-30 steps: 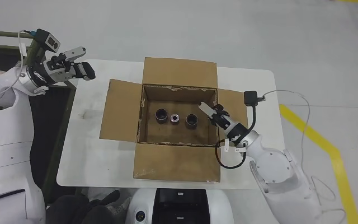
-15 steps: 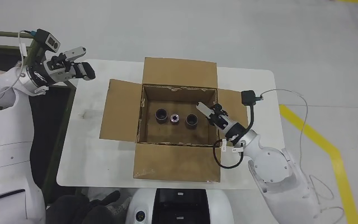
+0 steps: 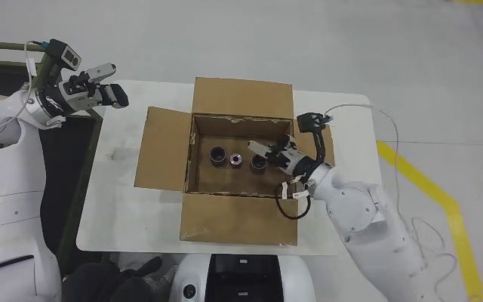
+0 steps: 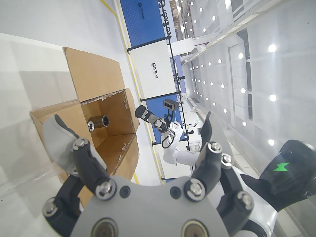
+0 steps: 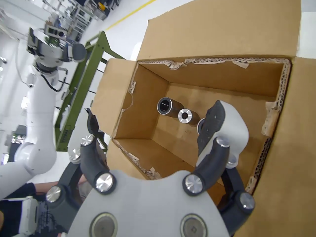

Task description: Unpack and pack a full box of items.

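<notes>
An open cardboard box (image 3: 235,219) stands mid-table with its flaps spread. Three short metal cylinders lie in a row on its floor: a dark one (image 3: 219,156), a smaller shiny one (image 3: 236,159) and another dark one (image 3: 259,161). In the right wrist view they are the dark cylinder (image 5: 165,106), the shiny cylinder (image 5: 185,115) and the third cylinder (image 5: 200,125), half hidden by a finger. My right gripper (image 3: 270,149) (image 5: 153,124) hangs open over the box's right side, just above that third cylinder. My left gripper (image 3: 115,84) (image 4: 130,129) is open and empty, held high beyond the table's left edge.
The white table (image 3: 113,196) has bare room on both sides of the box. A green metal frame (image 5: 81,80) stands off the table's left edge. A cable (image 3: 355,109) loops over the table's right end. The box's right wall is close beside my right gripper.
My right gripper has moved left, from the box's right wall in over the cylinders. The left arm has kept still.
</notes>
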Robot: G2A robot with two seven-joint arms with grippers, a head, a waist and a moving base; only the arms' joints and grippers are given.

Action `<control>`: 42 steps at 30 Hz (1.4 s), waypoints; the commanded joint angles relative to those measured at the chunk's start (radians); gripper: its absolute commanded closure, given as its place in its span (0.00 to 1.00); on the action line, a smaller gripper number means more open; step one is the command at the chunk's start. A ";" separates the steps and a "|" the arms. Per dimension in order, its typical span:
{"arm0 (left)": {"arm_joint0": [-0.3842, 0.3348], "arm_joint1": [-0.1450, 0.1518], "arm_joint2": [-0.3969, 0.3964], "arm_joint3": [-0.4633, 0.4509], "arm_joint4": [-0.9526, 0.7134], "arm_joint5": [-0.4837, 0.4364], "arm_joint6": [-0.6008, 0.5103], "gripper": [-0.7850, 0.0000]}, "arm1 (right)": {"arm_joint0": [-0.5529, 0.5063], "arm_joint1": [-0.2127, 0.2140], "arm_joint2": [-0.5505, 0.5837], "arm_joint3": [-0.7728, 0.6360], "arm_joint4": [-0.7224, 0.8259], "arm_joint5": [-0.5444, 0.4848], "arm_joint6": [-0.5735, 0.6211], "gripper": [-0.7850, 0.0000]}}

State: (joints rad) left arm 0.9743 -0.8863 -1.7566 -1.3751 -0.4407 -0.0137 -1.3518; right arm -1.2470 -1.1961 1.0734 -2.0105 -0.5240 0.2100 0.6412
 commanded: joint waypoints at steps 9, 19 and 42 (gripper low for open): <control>0.000 0.000 0.000 0.000 0.000 0.000 0.000 0.00 | 0.197 -0.021 -0.159 0.099 -0.194 0.029 0.225 0.00; 0.000 0.000 0.000 0.000 0.000 0.000 0.000 0.00 | 0.326 -0.053 -0.284 0.244 -0.325 0.066 0.373 0.00; 0.000 0.000 0.000 0.000 0.000 0.000 0.000 0.00 | 0.364 -0.104 -0.349 0.379 -0.431 0.233 0.426 0.20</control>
State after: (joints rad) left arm 0.9743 -0.8863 -1.7566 -1.3751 -0.4407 -0.0137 -1.3518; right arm -0.8824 -1.2992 0.7235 -1.6346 -0.9524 0.4382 1.0664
